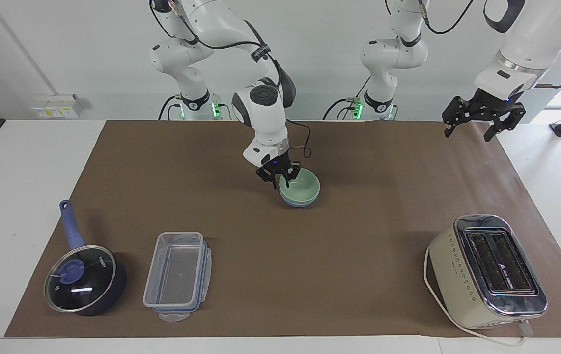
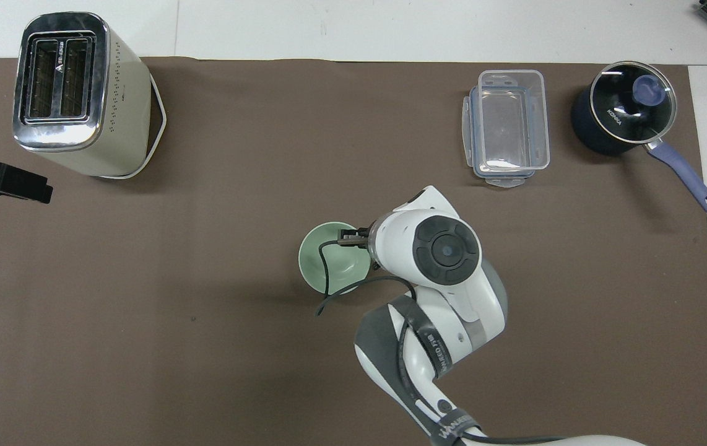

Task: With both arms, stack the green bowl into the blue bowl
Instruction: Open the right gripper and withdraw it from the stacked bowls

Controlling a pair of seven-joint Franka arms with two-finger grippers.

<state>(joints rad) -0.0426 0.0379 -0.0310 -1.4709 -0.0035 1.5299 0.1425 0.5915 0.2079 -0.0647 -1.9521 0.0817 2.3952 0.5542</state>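
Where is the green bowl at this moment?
The green bowl sits inside the blue bowl near the middle of the brown mat, nearer to the robots than the clear box, with the right tool open at its rim.

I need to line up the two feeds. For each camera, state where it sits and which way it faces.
Facing view: high across the table, looking at both arms; right gripper open at the green bowl, left gripper open, waiting.
Overhead view: above the robots' end, looking down; the right arm and left gripper show.
Shared: green bowl, toaster, half a turn apart.
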